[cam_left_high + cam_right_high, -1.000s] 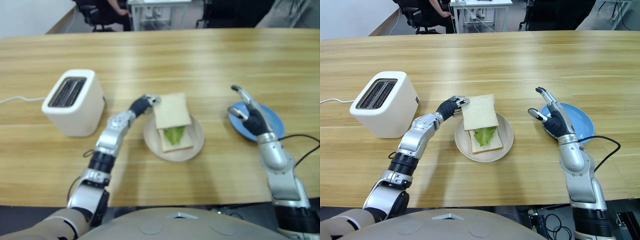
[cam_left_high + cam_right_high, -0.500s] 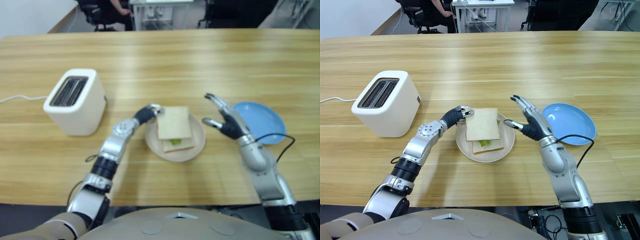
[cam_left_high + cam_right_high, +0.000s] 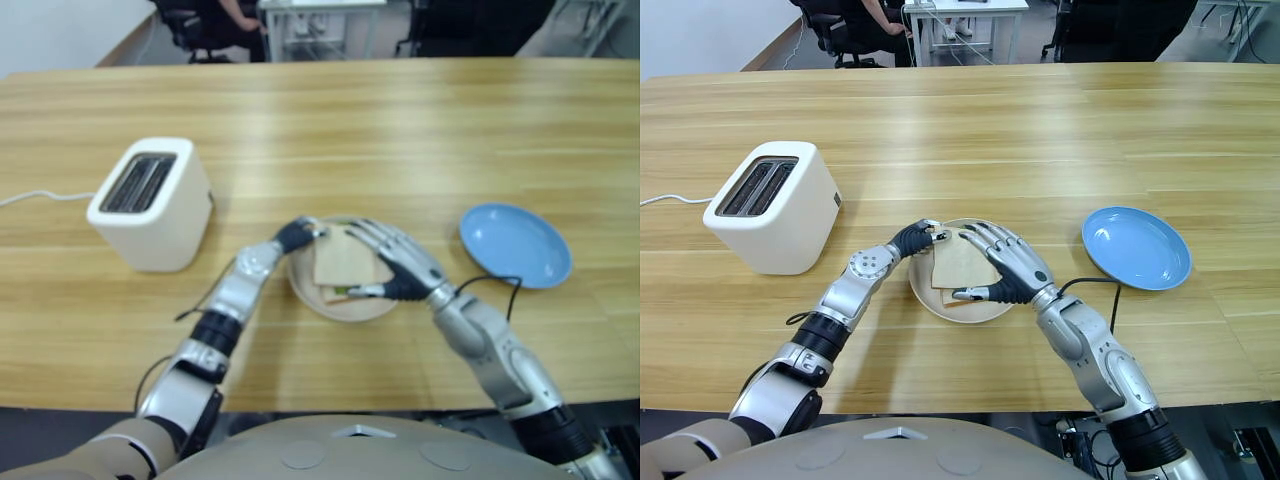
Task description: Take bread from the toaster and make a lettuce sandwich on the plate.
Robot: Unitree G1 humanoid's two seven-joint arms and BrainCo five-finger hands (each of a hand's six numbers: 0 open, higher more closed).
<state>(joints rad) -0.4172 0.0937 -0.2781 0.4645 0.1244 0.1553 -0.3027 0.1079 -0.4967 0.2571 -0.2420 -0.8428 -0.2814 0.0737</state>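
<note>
Right hand (image 3: 1005,265): it had come over from the blue plate (image 3: 1137,247) on the right of the picture to the middle; its fingers were spread out flat just above the right side of the top bread (image 3: 958,262), holding nothing
Left hand (image 3: 918,238): it stayed at the top left corner of the top bread, with its fingertips pinched on that corner
Top bread: a moment before it stuck out past the far edge of the plate (image 3: 924,298); now it had slid down and lay almost square on the bottom slice, in the middle of the picture
Lettuce: it had shown as a green bit below the top bread; now the bread covered most of it, with a bit of green still showing by the right thumb
Sandwich: it sat on the plate, just below the middle of the picture, between the two hands
Toaster (image 3: 770,205): it stood at the left of the picture, well apart from the plate, and nobody was touching it; its slots looked dark and empty to me
Blue plate: it sat alone on the right side, with nothing on it
What it meant: I thought the sandwich was nearly done, with bread, lettuce and bread stacked up
What was left: I guessed the hands only had to nudge the top bread straight and then let go
Watch out for: a hard push could slide the top bread off or squash the leaf out the side
</note>
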